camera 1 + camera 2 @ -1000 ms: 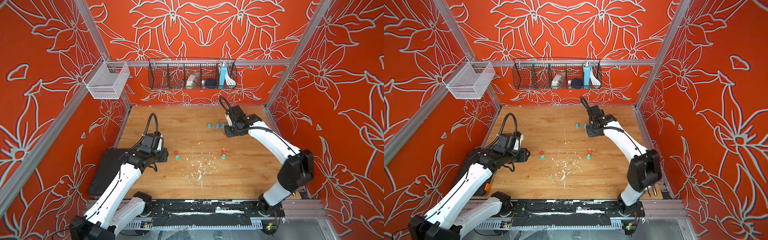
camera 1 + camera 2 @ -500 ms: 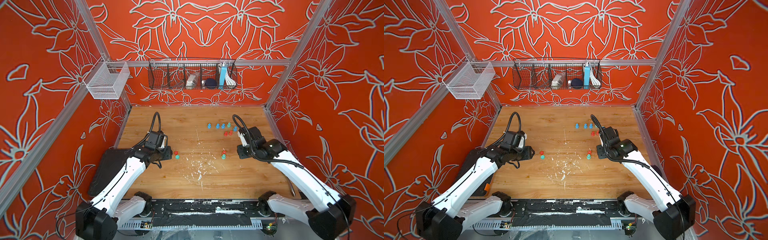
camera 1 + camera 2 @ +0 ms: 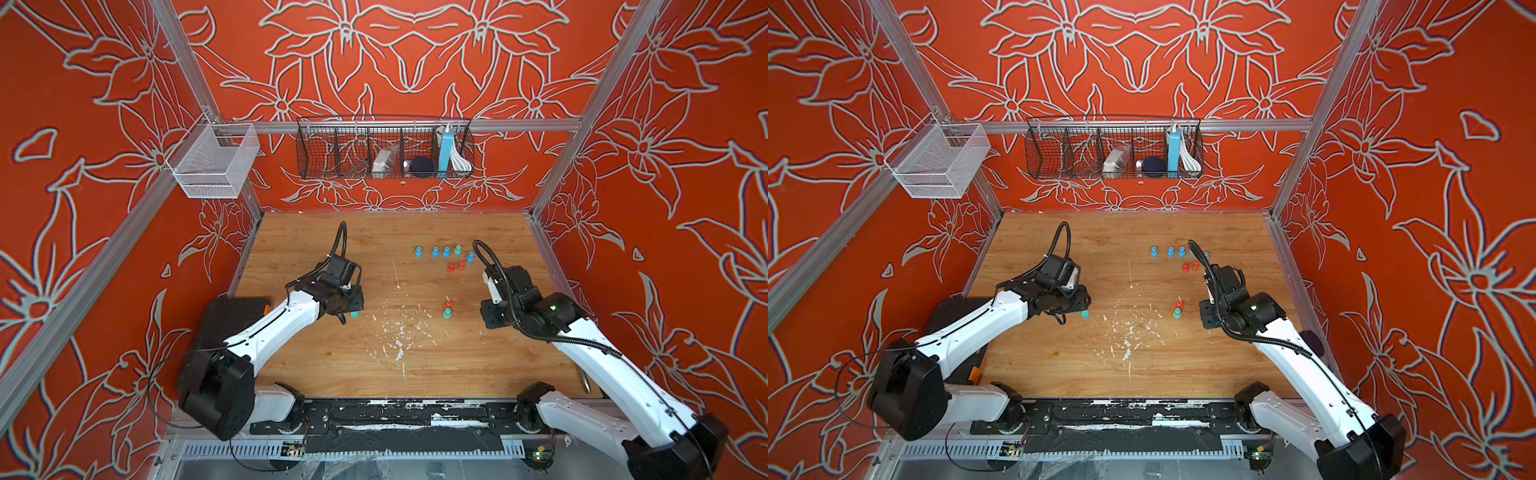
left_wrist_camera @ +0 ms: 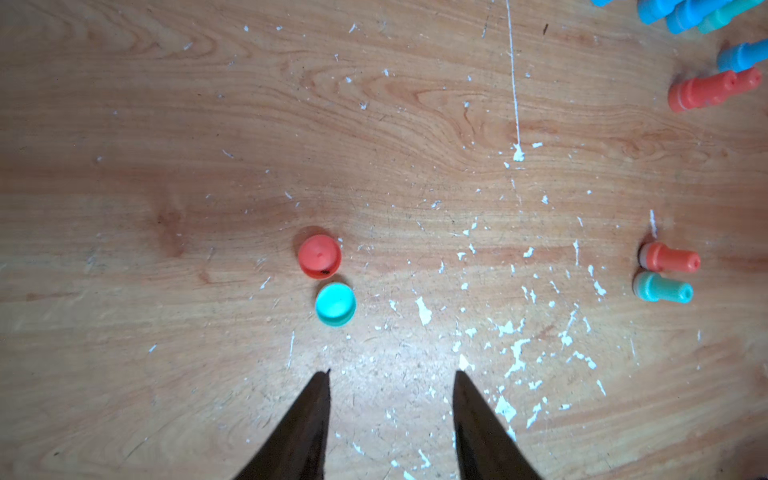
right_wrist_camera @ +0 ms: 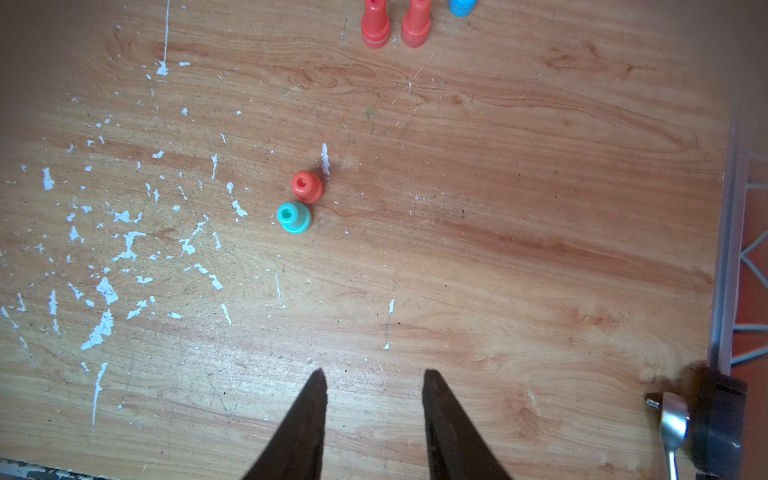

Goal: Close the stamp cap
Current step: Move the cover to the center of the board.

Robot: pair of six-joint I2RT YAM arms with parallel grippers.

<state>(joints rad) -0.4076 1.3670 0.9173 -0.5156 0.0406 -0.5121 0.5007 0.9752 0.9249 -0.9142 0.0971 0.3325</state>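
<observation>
1. Two loose caps lie on the wooden table (image 3: 332, 365): a red cap (image 4: 319, 255) and a teal cap (image 4: 336, 304), just beside each other on the left half of the board.
2. Over them is the left gripper (image 4: 390, 372), its fingers spread with only bare wood between the tips. The teal cap is the closer of the two to those tips. In both top views this gripper hides the red cap, and only the teal cap peeks out at its edge.
3. Two stamps stand upright, handles up and well apart from the caps, right of the table's middle: a red stamp (image 5: 306, 187) and a teal stamp (image 5: 294, 217), close enough that they seem to touch.
4. Near that pair is the right gripper (image 5: 372, 372), between it and the table's right edge. Its fingers are also spread and hold nothing.
5. Farther back, a row of blue stamps (image 3: 435, 251) stands with two more red ones (image 3: 456, 267) just in front of it.
6. Many white flecks (image 3: 399, 332) mark the wood between the caps and the stamps.
</observation>
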